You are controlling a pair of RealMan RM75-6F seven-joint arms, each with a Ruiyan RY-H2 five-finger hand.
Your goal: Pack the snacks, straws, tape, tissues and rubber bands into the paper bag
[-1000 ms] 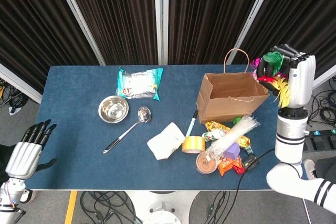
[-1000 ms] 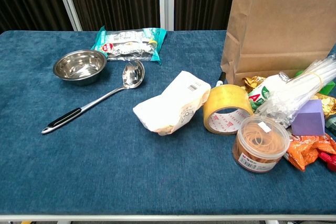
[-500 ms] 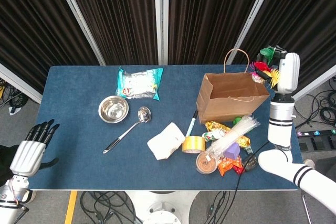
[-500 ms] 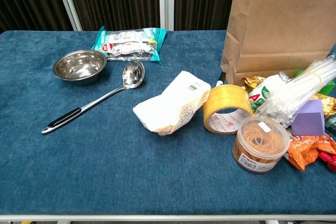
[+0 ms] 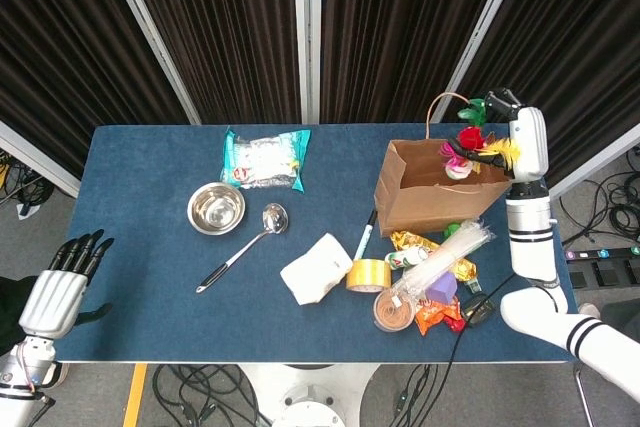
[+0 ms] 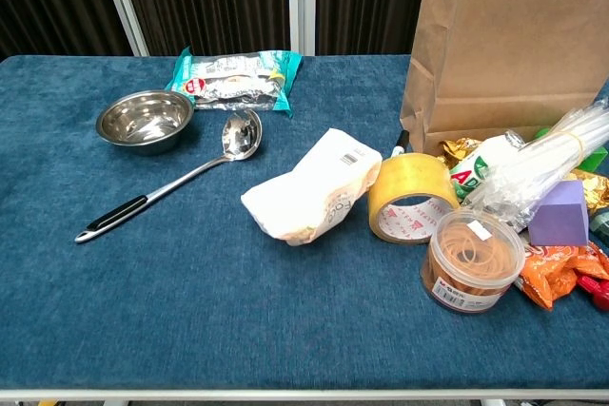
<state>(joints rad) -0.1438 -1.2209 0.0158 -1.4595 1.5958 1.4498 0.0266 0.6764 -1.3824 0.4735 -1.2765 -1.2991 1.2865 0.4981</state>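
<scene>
Right hand (image 5: 497,137) holding colourful things (image 5: 466,147), over open paper bag (image 5: 435,192)

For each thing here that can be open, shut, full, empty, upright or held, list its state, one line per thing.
Brown paper bag: upright, mouth open.
Right hand: over the bag's mouth, holding colourful things.
Left hand: off the table's edge, empty, fingers apart.
Steel bowl: upright, empty.
Clear tub of rubber bands: upright, lid on.
Yellow tape roll: tilted on edge.

Below my right hand (image 5: 505,137) I see the matt brown paper bag (image 6: 514,54); farther off, a shiny metal bowl (image 6: 145,119).
</scene>
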